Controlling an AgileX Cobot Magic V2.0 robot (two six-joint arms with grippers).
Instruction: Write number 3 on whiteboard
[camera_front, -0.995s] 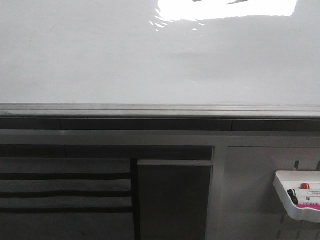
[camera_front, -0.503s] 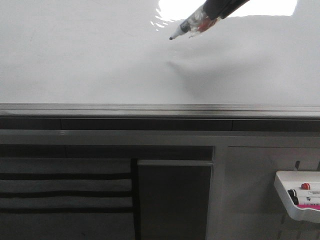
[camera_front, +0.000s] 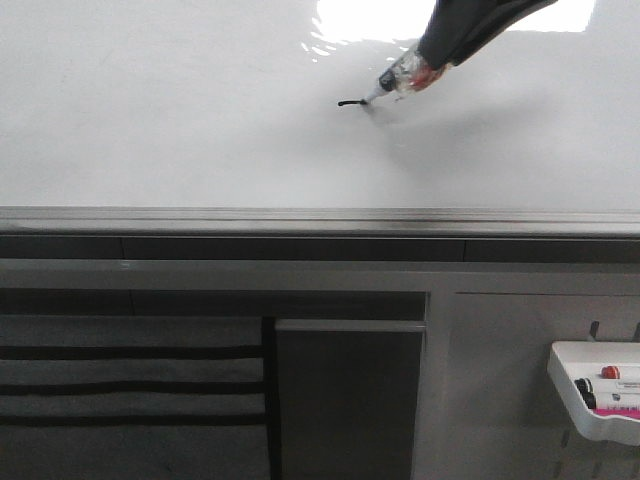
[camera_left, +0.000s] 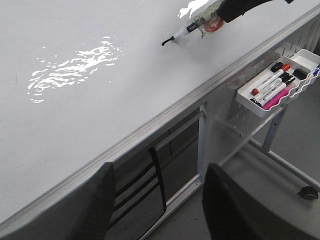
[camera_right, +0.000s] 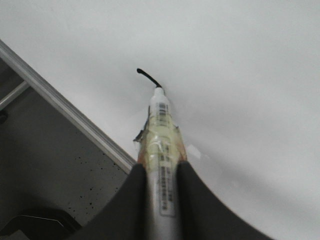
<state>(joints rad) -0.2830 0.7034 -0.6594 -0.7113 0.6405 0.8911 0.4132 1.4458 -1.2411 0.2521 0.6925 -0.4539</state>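
The whiteboard (camera_front: 180, 120) is a large glossy white board with a grey edge strip (camera_front: 300, 218). My right gripper (camera_front: 440, 50) is shut on a marker (camera_front: 400, 78), tip down on the board. A short black stroke (camera_front: 349, 104) runs from the tip; it also shows in the left wrist view (camera_left: 166, 42) and the right wrist view (camera_right: 148, 76). No full number 3 shows. In the right wrist view the fingers (camera_right: 135, 200) clamp the marker (camera_right: 161, 150). My left gripper (camera_left: 157, 200) is open and empty, off the board's near edge (camera_left: 150, 125).
A small white tray (camera_front: 590, 395) with several markers hangs below the board at the right; it also shows in the left wrist view (camera_left: 300, 60). A dark frame with black straps (camera_front: 130, 385) sits under the board. A bright light glare (camera_front: 350, 20) lies on the board.
My right gripper with the marker came into view from the upper right, lowered the tip onto the board, and drew a short black stroke to the right.
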